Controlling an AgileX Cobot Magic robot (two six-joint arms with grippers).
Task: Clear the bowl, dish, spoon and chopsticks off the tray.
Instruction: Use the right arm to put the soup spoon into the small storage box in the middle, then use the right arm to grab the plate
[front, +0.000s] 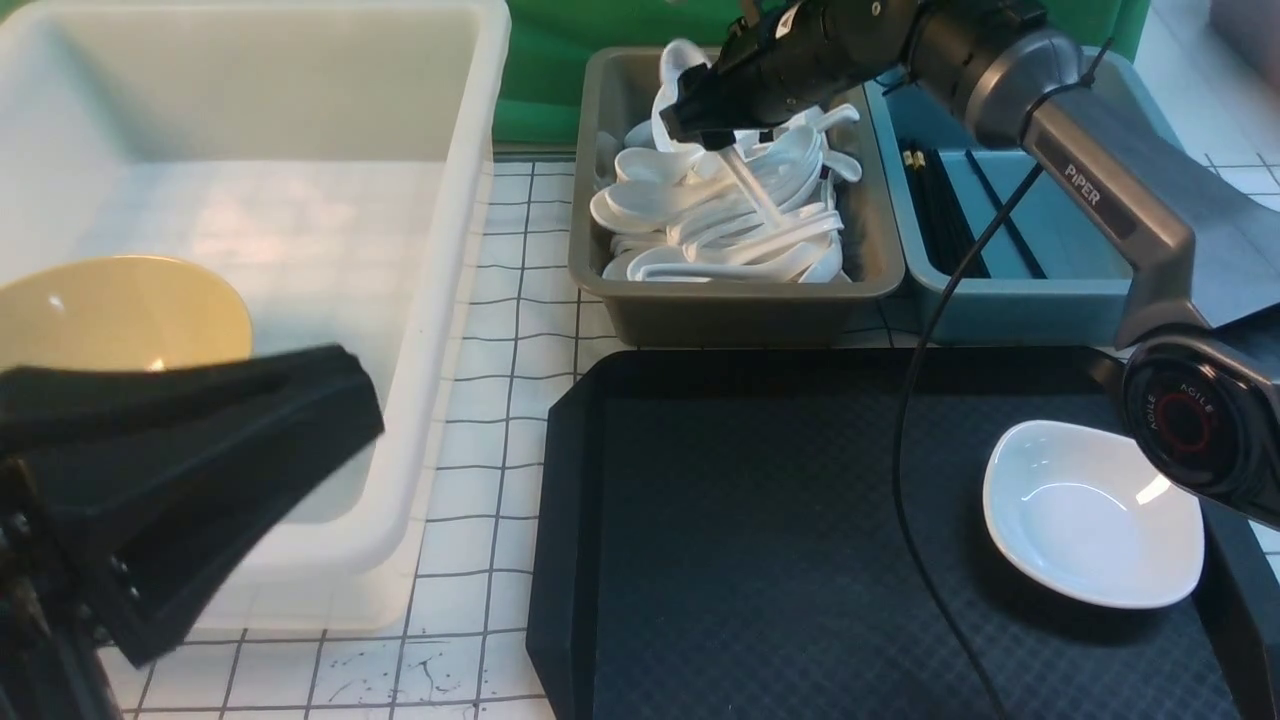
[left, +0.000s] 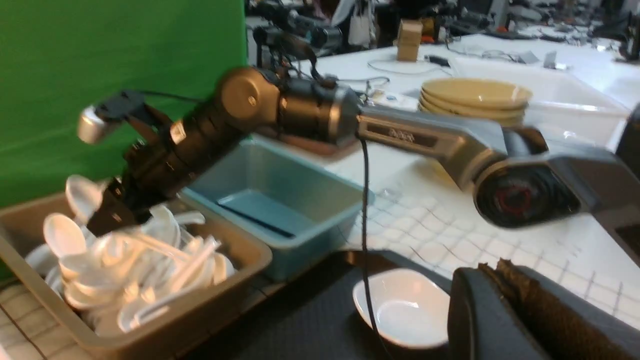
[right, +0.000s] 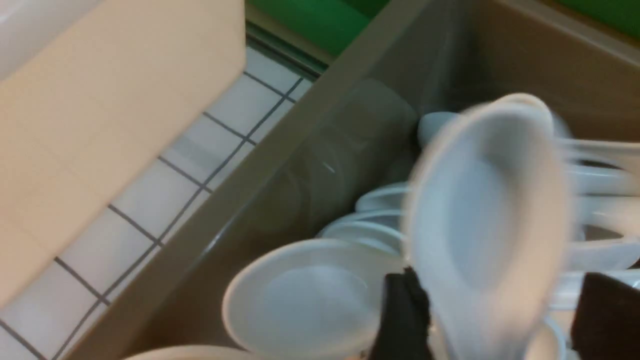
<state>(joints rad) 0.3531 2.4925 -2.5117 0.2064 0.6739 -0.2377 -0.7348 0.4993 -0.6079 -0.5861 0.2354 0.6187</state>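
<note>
Now the white dish (front: 1092, 512) lies by the right edge of the black tray (front: 760, 560), robot-ward of the right end effector (front: 718, 140), which hangs over the grey spoon bin (front: 735, 315), a spoon (front: 752, 190) at its tip, grip unclear.

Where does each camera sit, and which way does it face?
Front: between the arms, facing forward over the tray; left gripper near, right arm over the spoon bin.
Left wrist: behind the left gripper, facing the right arm and dish; two shut fingers show.
Right wrist: behind the right gripper, looking into the spoon bin; two fingers show.
All share the spoon bin.
</note>
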